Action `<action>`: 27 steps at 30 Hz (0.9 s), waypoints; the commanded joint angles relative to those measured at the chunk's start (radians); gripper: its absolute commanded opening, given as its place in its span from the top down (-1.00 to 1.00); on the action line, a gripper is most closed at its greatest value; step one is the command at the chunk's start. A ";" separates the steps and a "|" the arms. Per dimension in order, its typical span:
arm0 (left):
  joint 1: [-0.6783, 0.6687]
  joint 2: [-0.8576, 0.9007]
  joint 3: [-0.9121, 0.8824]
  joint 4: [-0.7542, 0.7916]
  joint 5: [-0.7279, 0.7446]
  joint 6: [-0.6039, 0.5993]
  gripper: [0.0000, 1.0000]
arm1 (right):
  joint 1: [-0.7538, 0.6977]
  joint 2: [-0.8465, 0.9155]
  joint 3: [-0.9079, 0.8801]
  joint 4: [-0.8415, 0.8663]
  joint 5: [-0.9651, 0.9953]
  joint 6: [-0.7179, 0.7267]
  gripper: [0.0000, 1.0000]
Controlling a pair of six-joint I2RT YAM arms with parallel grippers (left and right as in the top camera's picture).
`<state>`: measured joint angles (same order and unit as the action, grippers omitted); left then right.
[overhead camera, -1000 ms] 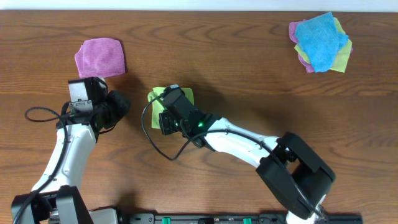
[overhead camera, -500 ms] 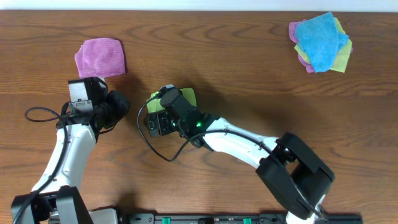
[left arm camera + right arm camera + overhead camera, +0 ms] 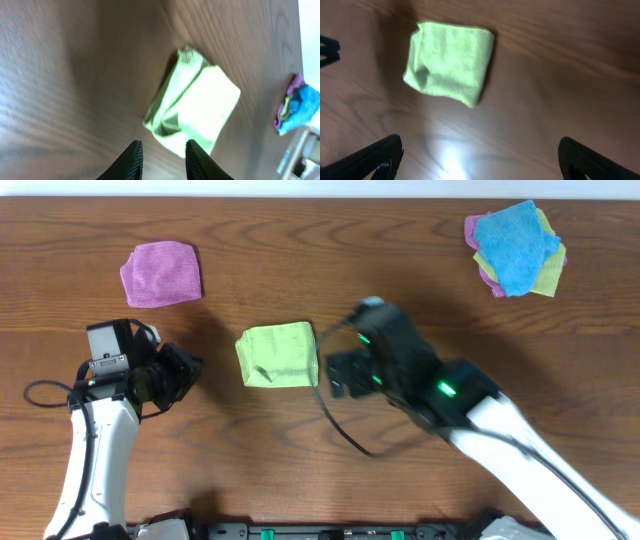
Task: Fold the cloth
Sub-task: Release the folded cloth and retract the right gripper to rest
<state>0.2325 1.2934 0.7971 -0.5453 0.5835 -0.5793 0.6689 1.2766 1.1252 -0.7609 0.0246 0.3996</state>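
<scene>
One cloth (image 3: 278,355) between both grippers (image 3: 190,370) (image 3: 336,375), apart.

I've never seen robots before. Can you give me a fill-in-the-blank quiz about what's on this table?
The lime-green fuzzy square cloth lies folded on the wooden table, gripped by ____ gripper.
The top cloth of the mixed pile of cloths at the far edge is bright ____.
The right gripper has its jaws wide ____.
The pink-purple fuzzy cloth lies nearer the ____ arm.
Missing words: neither, blue, open, left.

Robotics lab bench: wood-grain table (image 3: 400,280), cabled left arm (image 3: 95,430) and right arm (image 3: 500,425), heaped coloured cloths (image 3: 515,248)
</scene>
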 commanded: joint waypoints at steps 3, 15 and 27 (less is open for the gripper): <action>0.005 -0.007 -0.054 -0.025 0.100 -0.004 0.43 | -0.084 -0.334 -0.267 -0.019 -0.009 -0.027 -0.98; 0.003 -0.007 -0.332 0.324 0.271 -0.117 -0.39 | -0.182 -0.935 -0.491 -0.149 0.018 0.101 -0.98; -0.127 0.026 -0.352 0.501 0.137 -0.229 -0.90 | -0.182 -0.944 -0.491 -0.149 0.054 0.101 -0.99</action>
<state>0.1505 1.2949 0.4488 -0.0834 0.7753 -0.7433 0.4946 0.3374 0.6437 -0.9089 0.0608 0.4870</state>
